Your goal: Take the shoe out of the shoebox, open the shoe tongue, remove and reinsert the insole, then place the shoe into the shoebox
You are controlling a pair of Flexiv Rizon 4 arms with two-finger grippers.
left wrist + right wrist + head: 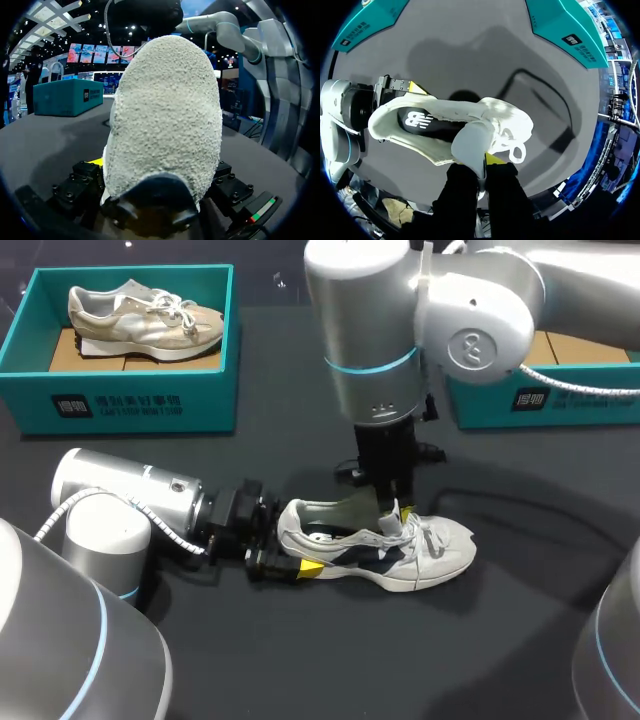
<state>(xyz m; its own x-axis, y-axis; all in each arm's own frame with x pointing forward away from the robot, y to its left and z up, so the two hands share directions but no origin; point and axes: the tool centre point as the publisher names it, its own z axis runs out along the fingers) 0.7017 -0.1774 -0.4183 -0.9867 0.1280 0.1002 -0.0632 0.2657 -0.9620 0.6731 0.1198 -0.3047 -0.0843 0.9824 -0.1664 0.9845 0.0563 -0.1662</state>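
The white shoe (420, 558) lies on its sole in the middle of the table (300, 660), outside both boxes, with its toe toward my right. Its dark insole (425, 122) lies inside it. The tongue (358, 512) stands up out of the opening.

The left box (130, 400), teal, holds a beige shoe (145, 320) on a brown floor. The right box (560, 400), also teal, is mostly hidden behind my right arm; only a strip of brown floor shows, so I cannot tell what is in it.

The left gripper (285, 545) lies low on the table, its jaws set wide and clamped on the heel from both sides. The right gripper (482, 167) comes straight down from above, jaws narrow, pinching the tongue's upper edge.
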